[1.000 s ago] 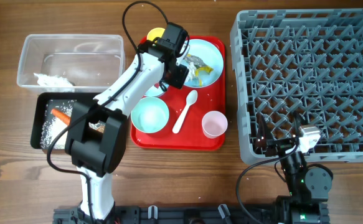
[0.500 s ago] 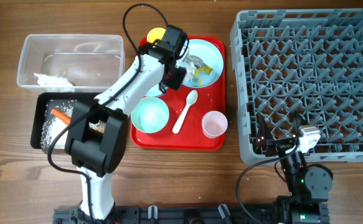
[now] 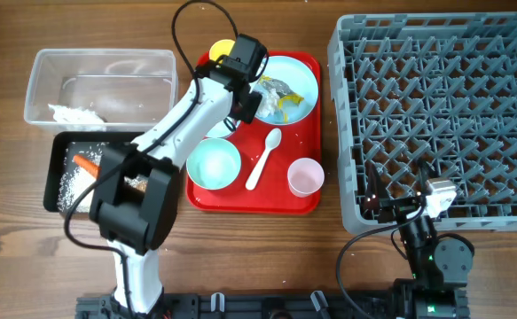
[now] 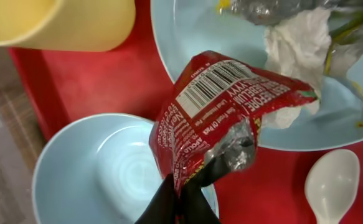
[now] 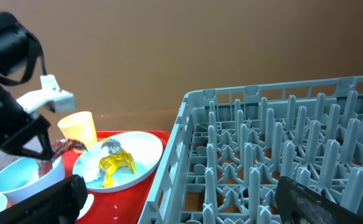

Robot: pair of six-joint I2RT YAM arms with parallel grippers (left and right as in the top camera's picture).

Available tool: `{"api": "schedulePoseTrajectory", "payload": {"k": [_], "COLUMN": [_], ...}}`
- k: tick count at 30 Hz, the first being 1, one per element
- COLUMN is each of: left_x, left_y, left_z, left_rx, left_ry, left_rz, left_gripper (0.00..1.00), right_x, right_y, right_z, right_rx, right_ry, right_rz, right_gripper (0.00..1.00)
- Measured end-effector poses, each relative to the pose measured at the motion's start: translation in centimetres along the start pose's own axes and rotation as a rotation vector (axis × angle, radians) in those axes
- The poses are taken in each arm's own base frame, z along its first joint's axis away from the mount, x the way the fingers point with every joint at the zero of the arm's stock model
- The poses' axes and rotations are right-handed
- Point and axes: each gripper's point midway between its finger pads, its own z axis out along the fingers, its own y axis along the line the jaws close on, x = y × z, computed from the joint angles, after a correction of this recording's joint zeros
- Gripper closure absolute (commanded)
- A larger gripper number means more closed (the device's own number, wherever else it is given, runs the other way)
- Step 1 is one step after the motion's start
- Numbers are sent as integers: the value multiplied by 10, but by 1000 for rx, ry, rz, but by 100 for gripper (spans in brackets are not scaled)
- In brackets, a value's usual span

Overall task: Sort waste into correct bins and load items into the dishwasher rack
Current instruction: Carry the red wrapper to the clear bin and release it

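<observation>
Pinching the red wrapper [image 4: 225,106] tight, the left gripper [image 4: 180,190] hangs over the red tray [image 3: 258,202]. Its two black fingers are pressed together on the bottom corner of the wrapper. The wrapper sticks up from them, all crinkled, with its bar code showing. It is up in the air, over the spot where the light blue bowl [image 4: 106,174] comes close to the light blue plate [image 4: 193,37].

A crumpled white tissue [image 4: 296,43] lies on the plate, and the silver-yellow wrapper [image 3: 283,96] lies just beside it. The yellow cup [image 3: 222,49] stands at the back of the red tray, close to the plate. Nearer to me on the red tray sit the mint bowl [image 3: 214,164] and the pink cup [image 3: 305,176]. The white spoon [image 3: 264,158] lies between them.

The big grey dishwasher rack [image 3: 444,106] stands to the right of the red tray. The right gripper [image 5: 178,186] sits low at the near edge of the rack. Its fingers are spread wide and hold nothing.

On the left side of the table is the clear tub [image 3: 98,58] with a white lump in one corner. The black tray [image 3: 56,190] lies just in front of it. The orange carrot [image 3: 87,164] and some loose white rice [image 3: 72,182] are in the black tray.
</observation>
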Motion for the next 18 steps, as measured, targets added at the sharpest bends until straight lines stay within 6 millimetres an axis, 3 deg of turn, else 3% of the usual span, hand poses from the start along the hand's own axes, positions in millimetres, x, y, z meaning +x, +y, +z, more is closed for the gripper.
{"api": "schedulePoseTrajectory", "payload": {"k": [3, 7, 11, 14, 18], "left_x": [-14, -36, -31, -3, 38], "left_y": [6, 37, 114, 189, 259], "left_z": [-22, -73, -94, -91, -88], "left_rx": [-14, -97, -201, -257, -201], "left_ry": [-70, -215, -268, -248, -231], "left_rz": [-13, -126, -400, -657, -910], "left_gripper": [96, 96, 96, 96, 95], "right_x": [0, 0, 0, 0, 0], "right_y": [0, 0, 0, 0, 0], "right_z": [0, 0, 0, 0, 0], "right_rx": [0, 0, 0, 0, 0], "right_ry": [0, 0, 0, 0, 0], "right_rz": [0, 0, 0, 0, 0], "right_gripper": [0, 0, 0, 0, 0]}}
